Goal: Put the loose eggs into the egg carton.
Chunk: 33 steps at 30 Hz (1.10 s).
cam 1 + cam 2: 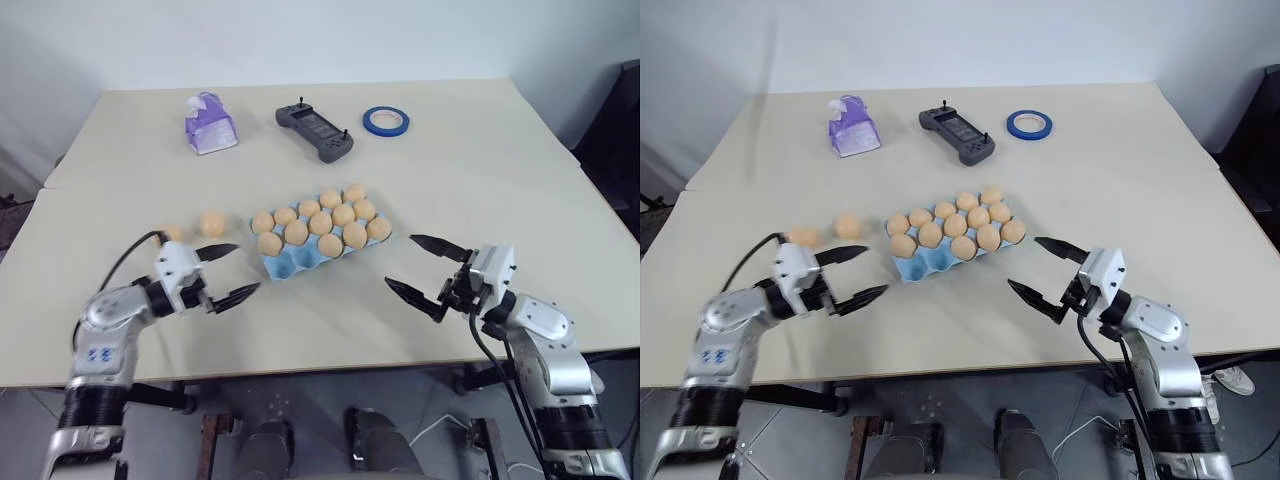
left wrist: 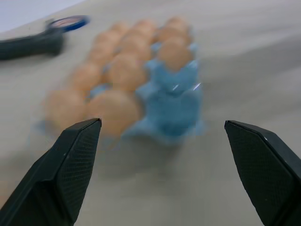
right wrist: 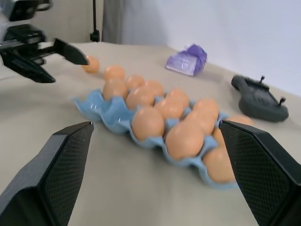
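Observation:
The light blue egg carton (image 1: pixel 296 263) lies in the middle of the table, with several tan-orange eggs in its cups and bare blue cups at its near left corner. Two loose eggs rest on the table left of it, one egg (image 1: pixel 212 223) near the carton and a second egg (image 1: pixel 172 233) partly behind my left arm. My left gripper (image 1: pixel 247 268) is open and holds nothing, just left of the carton's near corner and pointing at it. My right gripper (image 1: pixel 400 260) is open and holds nothing, a short way right of the carton. The right wrist view shows the carton (image 3: pixel 106 109) between the open fingers.
At the back of the table lie a purple tissue pack (image 1: pixel 210 125), a black handheld controller (image 1: pixel 315 132) and a blue tape roll (image 1: pixel 386 121). The table's front edge runs just below both grippers.

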Motion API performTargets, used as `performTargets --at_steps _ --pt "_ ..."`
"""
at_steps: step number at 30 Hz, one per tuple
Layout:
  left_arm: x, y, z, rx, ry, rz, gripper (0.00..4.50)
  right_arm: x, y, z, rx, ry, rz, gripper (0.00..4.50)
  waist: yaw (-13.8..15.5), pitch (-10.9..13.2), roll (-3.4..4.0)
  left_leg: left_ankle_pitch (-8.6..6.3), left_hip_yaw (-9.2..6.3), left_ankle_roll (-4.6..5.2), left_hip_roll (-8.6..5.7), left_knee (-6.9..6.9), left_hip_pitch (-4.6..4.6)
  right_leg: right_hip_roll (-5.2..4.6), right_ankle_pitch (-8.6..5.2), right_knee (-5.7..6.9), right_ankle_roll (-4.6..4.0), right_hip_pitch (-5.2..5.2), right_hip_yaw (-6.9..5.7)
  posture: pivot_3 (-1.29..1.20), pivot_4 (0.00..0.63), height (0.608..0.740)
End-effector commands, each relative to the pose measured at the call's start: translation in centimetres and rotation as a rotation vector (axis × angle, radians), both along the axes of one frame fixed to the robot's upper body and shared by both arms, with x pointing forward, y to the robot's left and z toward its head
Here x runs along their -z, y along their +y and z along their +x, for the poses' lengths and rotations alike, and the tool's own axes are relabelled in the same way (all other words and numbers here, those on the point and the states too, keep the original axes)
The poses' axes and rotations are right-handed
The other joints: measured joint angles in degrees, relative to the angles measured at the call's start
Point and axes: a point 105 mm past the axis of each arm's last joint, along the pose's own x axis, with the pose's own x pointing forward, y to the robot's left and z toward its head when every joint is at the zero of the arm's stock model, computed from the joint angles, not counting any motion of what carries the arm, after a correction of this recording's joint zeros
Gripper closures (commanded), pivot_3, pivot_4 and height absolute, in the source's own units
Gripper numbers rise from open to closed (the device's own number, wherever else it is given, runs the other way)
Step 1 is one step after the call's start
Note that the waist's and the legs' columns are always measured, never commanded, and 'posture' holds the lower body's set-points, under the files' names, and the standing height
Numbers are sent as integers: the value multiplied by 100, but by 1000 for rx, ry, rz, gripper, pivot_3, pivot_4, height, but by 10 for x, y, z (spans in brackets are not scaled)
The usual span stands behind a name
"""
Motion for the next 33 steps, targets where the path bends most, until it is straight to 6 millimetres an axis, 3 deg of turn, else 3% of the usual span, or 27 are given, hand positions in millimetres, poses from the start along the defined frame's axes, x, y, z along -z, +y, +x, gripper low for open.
performTargets --at_steps 1,7,11,15,17,26,33 --pt "-17 27 -12 -176 -76 -85 30 -5 5 1 -27 -28 26 0 14 -1 -1 -1 0 1 2 -1 0 -1 0 -3 0 0 0 0 150 740" --pt "-2 72 -42 -486 -81 -175 30 -6 8 7 -33 -36 41 0 61 -1 -1 -10 1 2 5 -11 -7 -1 0 -20 0 -6 -2 0 150 740" --pt "3 73 -52 -511 -61 -185 30 -6 13 7 -64 -29 39 0 80 0 -1 -11 2 2 7 -11 -8 1 -1 -23 -2 -5 -3 0 150 740" --pt "1 69 -47 -522 -61 -201 30 -7 14 9 -73 -33 35 0 100 -1 -1 -9 1 6 9 -7 -7 0 3 -31 -7 4 -8 0 150 740" --pt "-1 68 -37 -545 -64 -209 30 -9 15 11 -74 -39 34 0 92 -1 -1 -9 3 6 9 -7 -6 0 4 -34 -7 5 -7 0 150 740" --pt "-23 33 54 -531 -21 -246 30 -10 19 9 -76 -46 42 0 87 -3 -5 -8 0 4 8 -5 -11 10 12 -31 0 2 -24 0 150 740" --pt "-15 13 103 -553 68 -215 30 -13 16 7 -55 -60 42 0 83 -3 -6 -12 25 0 9 -6 -12 20 14 -25 6 -13 -43 0 150 740"
